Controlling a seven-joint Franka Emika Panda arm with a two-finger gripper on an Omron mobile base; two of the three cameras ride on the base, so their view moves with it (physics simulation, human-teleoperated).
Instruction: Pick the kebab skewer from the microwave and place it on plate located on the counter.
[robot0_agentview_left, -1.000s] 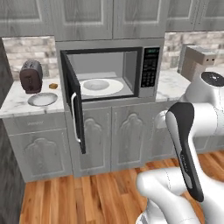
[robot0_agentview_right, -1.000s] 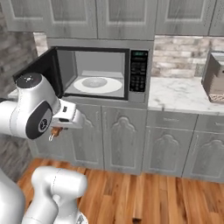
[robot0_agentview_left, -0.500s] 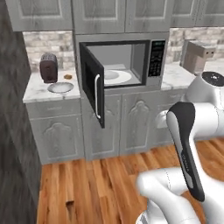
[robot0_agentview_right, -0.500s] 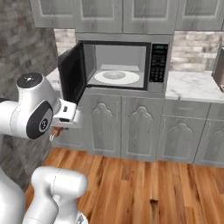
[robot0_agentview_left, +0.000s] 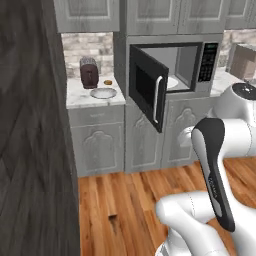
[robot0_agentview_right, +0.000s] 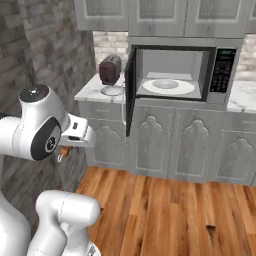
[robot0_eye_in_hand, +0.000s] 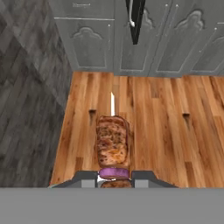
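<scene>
My base has driven further left since half a second ago: in both base views the whole scene has slid right, so the microwave (robot0_agentview_left: 175, 70) now sits right of centre in the left base view, and a dark wood-grain wall (robot0_agentview_left: 30, 125) takes up that view's left side. The things themselves have not moved.

My gripper (robot0_eye_in_hand: 114, 178) is clenched on the kebab skewer (robot0_eye_in_hand: 113, 144). In the hand view its browned meat chunks and a purple piece stick out from between my fingertips over the wooden floor (robot0_eye_in_hand: 166, 127), the pale stick tip pointing toward the cabinets (robot0_eye_in_hand: 87, 39). In the right base view a bit of orange-brown shows under my hand (robot0_agentview_right: 64, 149).

The microwave door (robot0_agentview_right: 129, 95) stands open, the white turntable (robot0_agentview_right: 169, 86) inside. The plate (robot0_agentview_left: 103, 93) lies on the counter (robot0_agentview_left: 80, 100) just in front of the dark-red toaster (robot0_agentview_left: 89, 73), with a small brown lump (robot0_agentview_left: 107, 82) beside it.

The microwave panel (robot0_agentview_right: 222, 69) shows a green display; I cannot read its characters.
</scene>
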